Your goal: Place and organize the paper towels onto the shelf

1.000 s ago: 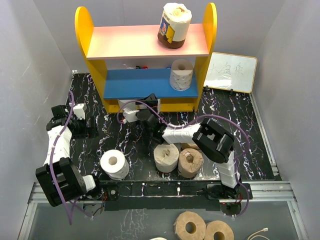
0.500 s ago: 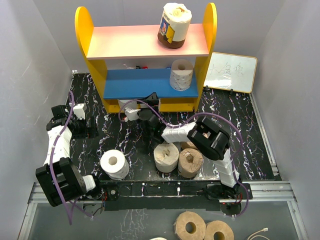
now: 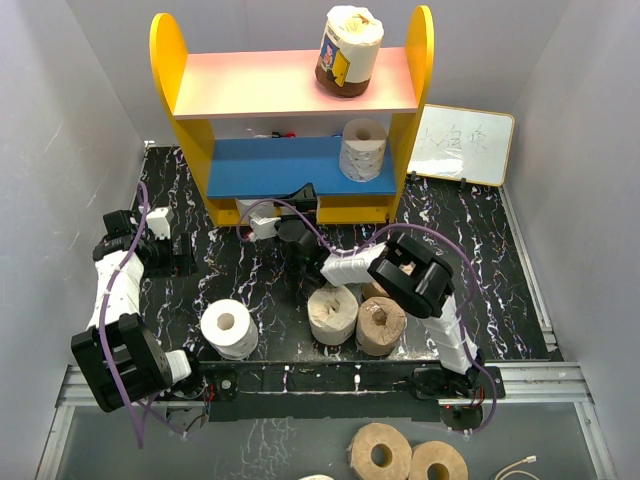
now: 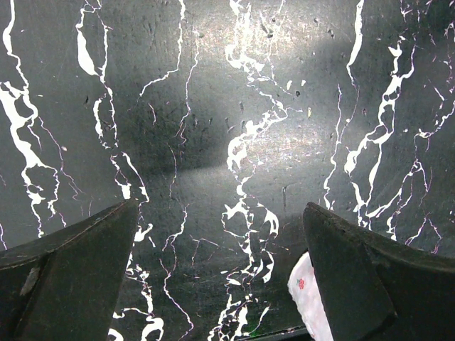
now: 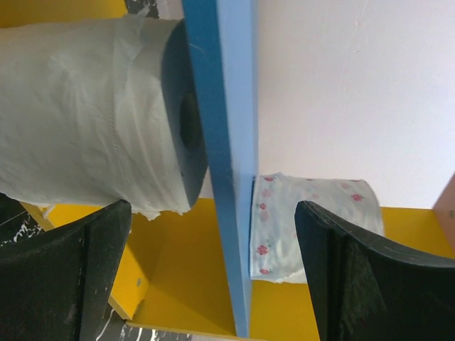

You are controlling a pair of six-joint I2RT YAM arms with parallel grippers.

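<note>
The shelf (image 3: 168, 60) stands at the back. A tan wrapped paper towel roll (image 3: 350, 50) stands on its pink board and a white roll (image 3: 362, 148) on its blue board (image 3: 270, 165). Another white roll (image 3: 252, 210) lies under the blue board; it shows in the right wrist view (image 5: 85, 106). My right gripper (image 3: 290, 208) is open and empty at the shelf's lower front; its fingers (image 5: 212, 213) straddle the blue board's edge (image 5: 224, 142). The flowered white roll (image 5: 306, 220) sits above that board. My left gripper (image 3: 178, 250) is open and empty over the black mat (image 4: 220, 209).
On the mat lie a white roll (image 3: 229, 328) and tan rolls (image 3: 332, 314) (image 3: 381, 323) near the front edge. Two tan rolls (image 3: 380, 455) (image 3: 438, 462) lie below the table edge. A small whiteboard (image 3: 462, 145) leans at the back right. A white flowered roll corner (image 4: 309, 291) shows by my left gripper's right finger.
The right arm's elbow has swung a little to the left and the right gripper has edged toward the shelf. The left arm has not moved.
</note>
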